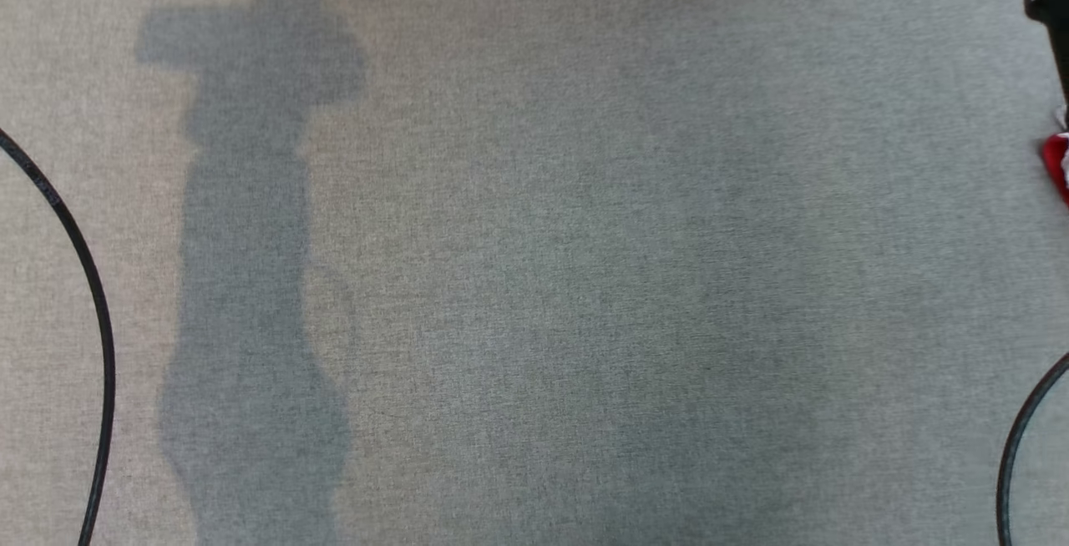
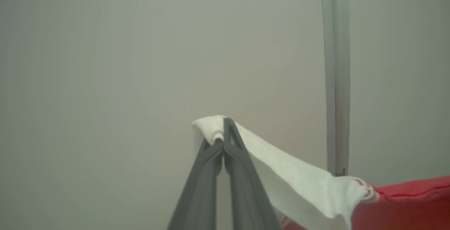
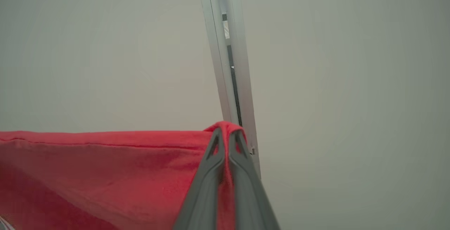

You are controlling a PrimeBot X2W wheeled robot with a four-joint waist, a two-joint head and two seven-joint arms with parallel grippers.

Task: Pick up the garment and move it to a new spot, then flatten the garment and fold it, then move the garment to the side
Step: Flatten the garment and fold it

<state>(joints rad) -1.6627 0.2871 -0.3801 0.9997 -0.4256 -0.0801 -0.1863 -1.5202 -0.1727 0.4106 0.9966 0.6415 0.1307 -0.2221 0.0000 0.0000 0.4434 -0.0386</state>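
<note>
Holding red-and-white cloth garment aloft | left gripper jaws clamp its white end, right gripper jaws its red corner | pull your span taut, lower both evenly.

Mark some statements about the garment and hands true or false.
1. The left hand is shut on a white part of the garment. True.
2. The right hand is open and empty. False: the right hand is shut on the garment's red edge.
3. The garment lies flat mid head view. False: both hands hold it; a red bit shows at that view's right edge.
4. A black cable curves at the head view's left. True.
</note>
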